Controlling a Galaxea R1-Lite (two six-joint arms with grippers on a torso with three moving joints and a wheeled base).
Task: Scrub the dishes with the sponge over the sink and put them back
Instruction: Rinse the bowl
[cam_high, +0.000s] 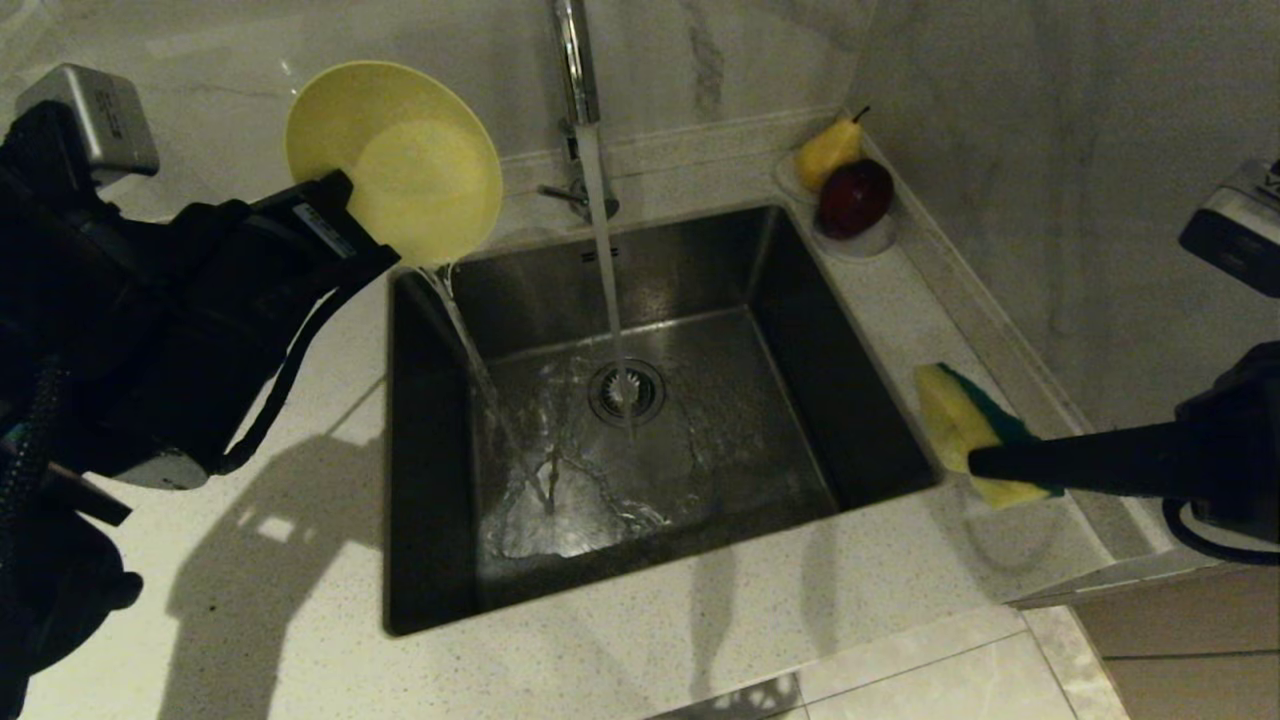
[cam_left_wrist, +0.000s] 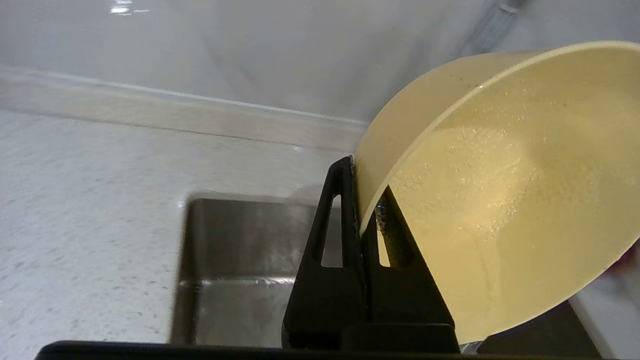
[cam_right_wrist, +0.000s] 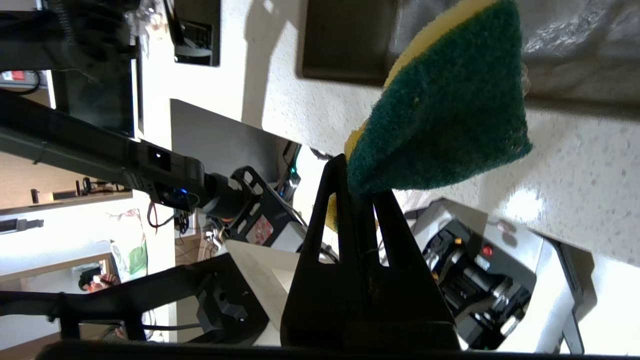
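My left gripper (cam_high: 362, 232) is shut on the rim of the yellow bowl (cam_high: 395, 160), which it holds tilted on edge above the far left corner of the sink (cam_high: 430, 540). Water pours from the bowl's lower edge into the basin. In the left wrist view the gripper (cam_left_wrist: 361, 196) pinches the wet bowl (cam_left_wrist: 510, 190) at its rim. My right gripper (cam_high: 975, 462) is shut on the sponge (cam_high: 955, 420), yellow foam with a green layer, over the counter right of the sink; the right wrist view shows the sponge (cam_right_wrist: 445, 120) clamped in the gripper (cam_right_wrist: 354, 176). The pink and blue bowls are out of view.
The tap (cam_high: 575, 60) runs a stream onto the drain strainer (cam_high: 627, 392). A white saucer (cam_high: 880, 238) with a pear (cam_high: 828, 150) and a dark red apple (cam_high: 855, 197) stands at the sink's far right corner. The wall rises close behind and to the right.
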